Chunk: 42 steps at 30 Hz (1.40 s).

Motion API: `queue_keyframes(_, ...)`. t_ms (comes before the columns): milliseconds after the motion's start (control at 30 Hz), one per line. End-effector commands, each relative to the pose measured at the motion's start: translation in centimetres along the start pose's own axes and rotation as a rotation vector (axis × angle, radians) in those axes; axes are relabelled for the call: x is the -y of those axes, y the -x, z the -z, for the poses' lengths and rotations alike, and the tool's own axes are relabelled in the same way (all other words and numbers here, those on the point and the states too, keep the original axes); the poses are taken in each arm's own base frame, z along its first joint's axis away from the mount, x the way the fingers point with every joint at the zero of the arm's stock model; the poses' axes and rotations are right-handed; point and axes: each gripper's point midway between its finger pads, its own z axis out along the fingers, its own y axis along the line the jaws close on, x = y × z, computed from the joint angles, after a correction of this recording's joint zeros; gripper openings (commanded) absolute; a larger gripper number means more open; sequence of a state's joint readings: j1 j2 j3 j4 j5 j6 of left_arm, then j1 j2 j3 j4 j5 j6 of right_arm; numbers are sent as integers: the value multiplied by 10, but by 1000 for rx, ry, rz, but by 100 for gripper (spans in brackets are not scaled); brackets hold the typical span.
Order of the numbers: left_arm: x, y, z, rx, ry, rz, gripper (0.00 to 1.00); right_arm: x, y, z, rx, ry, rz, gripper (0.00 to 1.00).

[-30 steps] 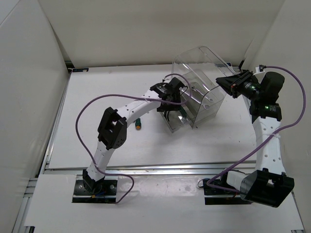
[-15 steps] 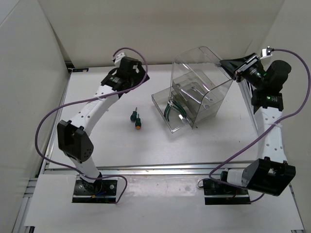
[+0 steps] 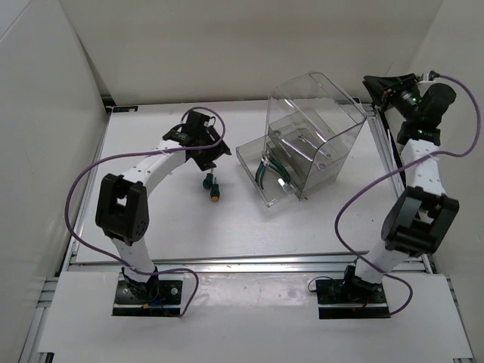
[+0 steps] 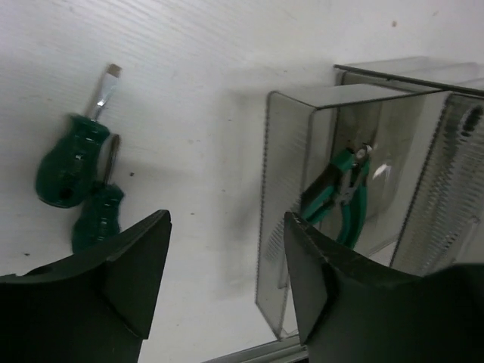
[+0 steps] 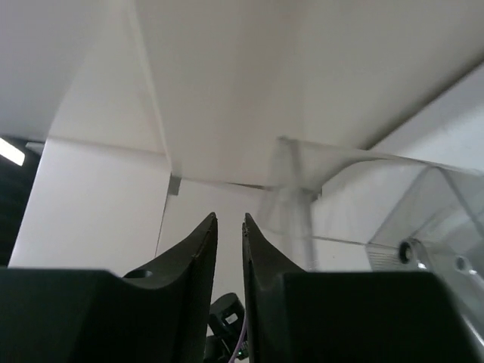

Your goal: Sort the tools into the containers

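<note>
The left gripper (image 4: pixel 227 227) is held wide open over the bench (image 4: pixel 212 91), with nothing in it. Just to one side, two stubby screwdrivers are seen lying against each other on the bench: a green-handled screwdriver (image 4: pixel 72 162) and a second screwdriver (image 4: pixel 98 219), whose orange end is shown only in the top view. To the other side, the green-handled pliers (image 4: pixel 344 193) are seen through the wall of the clear bin (image 4: pixel 287 189), in its lowest front compartment. The right gripper (image 5: pixel 229 223) is raised by the bin's far right corner, its jaws parted by only a narrow slit and nothing held. That slit is made out in its wrist view alone, where white enclosure walls (image 5: pixel 227 91) and the bin's curved top are shown.
</note>
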<state>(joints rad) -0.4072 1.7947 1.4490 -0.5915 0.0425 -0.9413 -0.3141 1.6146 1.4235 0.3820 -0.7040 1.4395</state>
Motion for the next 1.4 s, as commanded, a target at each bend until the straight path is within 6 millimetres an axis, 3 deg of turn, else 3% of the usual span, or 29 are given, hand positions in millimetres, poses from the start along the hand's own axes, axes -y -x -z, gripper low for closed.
queue_keyframes(0, -9, 0, -8, -65, -29, 91, 69, 32, -2, -13, -42, -20, -33, 22)
queue_keyframes(33, -9, -2, -12, -77, -30, 89, 63, 49, -2, -16, -48, -43, -27, 17)
queue_keyframes(67, -11, -5, -16, -85, -20, 89, 57, 49, -4, -16, -55, -39, -9, 16)
queue_keyframes(133, -14, -15, -30, -136, -18, 110, 49, 72, -5, -19, -83, -69, -15, 14)
queue_keyframes(300, -12, -38, -60, -263, -9, 154, 43, 127, -25, -30, -166, -143, -34, 12)
queue_keyframes(433, -3, -56, -76, -346, -6, 160, 37, 160, -49, -33, -209, -196, -63, 12)
queue_keyframes(633, 9, -75, -94, -442, -31, 218, 30, 207, -64, -29, -221, -281, -120, 11)
queue_keyframes(933, 45, -75, -99, -491, -83, 269, 28, 232, -83, -28, -259, -338, -145, 10)
queue_keyframes(1367, 89, -80, -100, -543, -125, 307, 24, 250, -138, -27, -362, -441, -143, 10)
